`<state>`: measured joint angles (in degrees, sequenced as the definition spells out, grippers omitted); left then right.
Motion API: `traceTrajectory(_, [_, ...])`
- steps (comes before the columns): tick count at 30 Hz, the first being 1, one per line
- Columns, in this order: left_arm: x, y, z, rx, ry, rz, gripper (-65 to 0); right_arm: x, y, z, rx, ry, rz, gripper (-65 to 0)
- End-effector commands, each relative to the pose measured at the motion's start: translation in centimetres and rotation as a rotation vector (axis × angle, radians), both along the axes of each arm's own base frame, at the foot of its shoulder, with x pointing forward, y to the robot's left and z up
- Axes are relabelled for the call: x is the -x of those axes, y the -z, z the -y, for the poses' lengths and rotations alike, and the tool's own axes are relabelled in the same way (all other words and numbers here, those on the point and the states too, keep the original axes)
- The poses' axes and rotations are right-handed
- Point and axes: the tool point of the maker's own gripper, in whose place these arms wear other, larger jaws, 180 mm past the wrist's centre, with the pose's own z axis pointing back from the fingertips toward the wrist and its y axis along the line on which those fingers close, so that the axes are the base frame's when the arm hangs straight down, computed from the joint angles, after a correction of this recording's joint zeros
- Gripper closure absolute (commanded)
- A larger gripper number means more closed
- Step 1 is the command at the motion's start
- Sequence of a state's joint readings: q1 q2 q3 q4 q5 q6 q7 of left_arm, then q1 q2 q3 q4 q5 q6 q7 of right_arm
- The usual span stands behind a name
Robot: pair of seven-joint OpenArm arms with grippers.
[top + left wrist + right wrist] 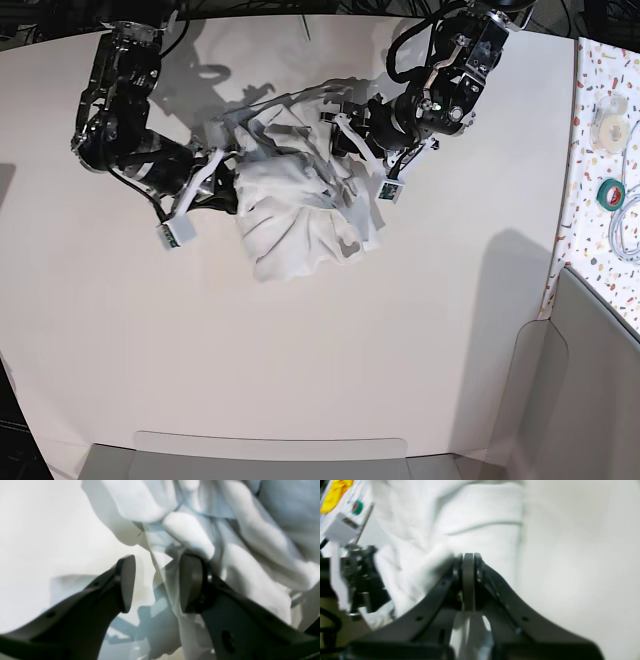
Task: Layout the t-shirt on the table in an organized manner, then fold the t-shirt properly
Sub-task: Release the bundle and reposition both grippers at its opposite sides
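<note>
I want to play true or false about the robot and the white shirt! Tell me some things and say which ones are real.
1. The t-shirt is spread out flat and neat. False: it lies crumpled in a heap on the table.
2. The left gripper has its jaws apart. True.
3. The right gripper is wide open. False: its jaws are pressed together, with white cloth right at them.
4. Both arms are up against the shirt, one on each side. True.
5. The shirt has a big red picture on it. False: it is plain white.
</note>
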<state>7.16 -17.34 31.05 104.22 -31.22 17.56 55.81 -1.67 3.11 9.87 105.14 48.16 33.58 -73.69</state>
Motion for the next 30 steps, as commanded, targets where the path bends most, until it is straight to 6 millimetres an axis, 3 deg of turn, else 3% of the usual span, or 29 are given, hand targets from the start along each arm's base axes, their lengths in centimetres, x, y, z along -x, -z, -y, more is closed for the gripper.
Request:
traceTrajectory(1, [1.1,0.6,-0.1,-0.012,0.010,-0.054,-28.6,-0.4,-1.5,-1.2,-0.024,-0.033,0.053,0.0])
traceTrajectory(8, [0.7,0.4,-0.3,-0.011,0.002,-0.046,-28.6,3.2,-2.0,-10.1,-0.028,-0.359,0.068,0.0])
traceTrajectory(12, [0.3,-0.3,-0.1,0.000,0.001,-0.020,-28.6,2.9,-2.9,-10.2,-0.021,-0.372,0.102,0.0])
traceTrajectory(15, [-1.1,-3.3,0.5,0.037,-0.001,0.088,-28.6,2.2,-4.2,-10.0,-0.006,-0.374,0.157,0.0])
traceTrajectory(18, [-2.7,-6.4,-0.3,0.064,-0.041,0.179,-28.6,2.0,-5.0,-9.7,0.008,-0.376,0.189,0.0])
traceTrajectory(22, [-4.5,-8.7,-2.6,0.064,-0.119,0.260,-28.6,1.7,-5.6,-9.8,0.007,-0.377,0.209,0.0])
traceTrajectory(26, [-5.3,-9.4,-6.2,0.052,-0.245,0.312,-28.6,1.5,-5.7,-9.6,0.011,-0.370,0.213,0.0])
traceTrajectory(30, [-5.4,-10.0,-8.2,0.070,-0.346,0.374,-28.6,-0.6,-6.2,-6.5,0.016,-0.253,0.228,0.0])
